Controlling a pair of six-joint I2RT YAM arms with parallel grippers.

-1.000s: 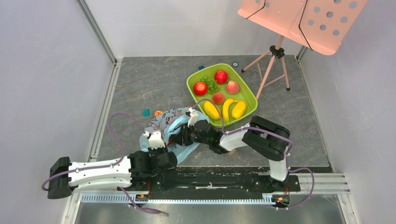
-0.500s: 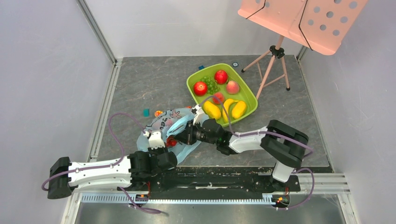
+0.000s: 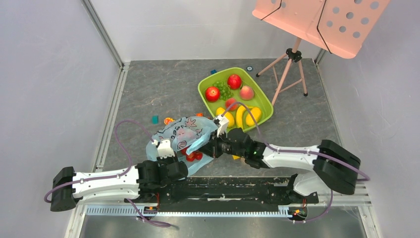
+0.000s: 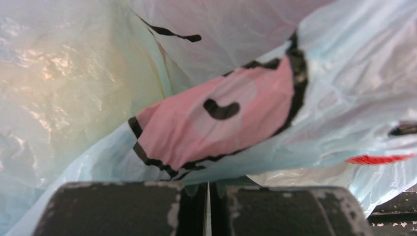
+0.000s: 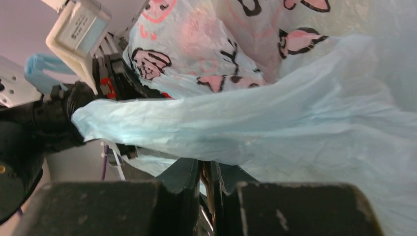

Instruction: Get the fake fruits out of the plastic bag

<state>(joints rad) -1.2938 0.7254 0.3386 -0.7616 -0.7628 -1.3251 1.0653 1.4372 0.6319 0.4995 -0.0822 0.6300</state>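
The light-blue plastic bag with pink cartoon prints lies on the mat in front of both arms, stretched between them. My left gripper is shut on the bag's near-left edge. In the left wrist view the bag fills the frame and the film runs down between the closed jaws. My right gripper is shut on the bag's right edge; its wrist view shows a fold of bag pinched at the jaws. Small red fake fruits show at the bag's near side between the grippers.
A green tray behind the right arm holds red, yellow and green toy fruits. A pink music stand on a tripod stands at the back right. Small coloured blocks lie behind the bag. White walls enclose the mat.
The right arm swung out to the right, closed on the bag's edge and lifted it. Red fruits have come into view at the bag's near side. The left arm held still.
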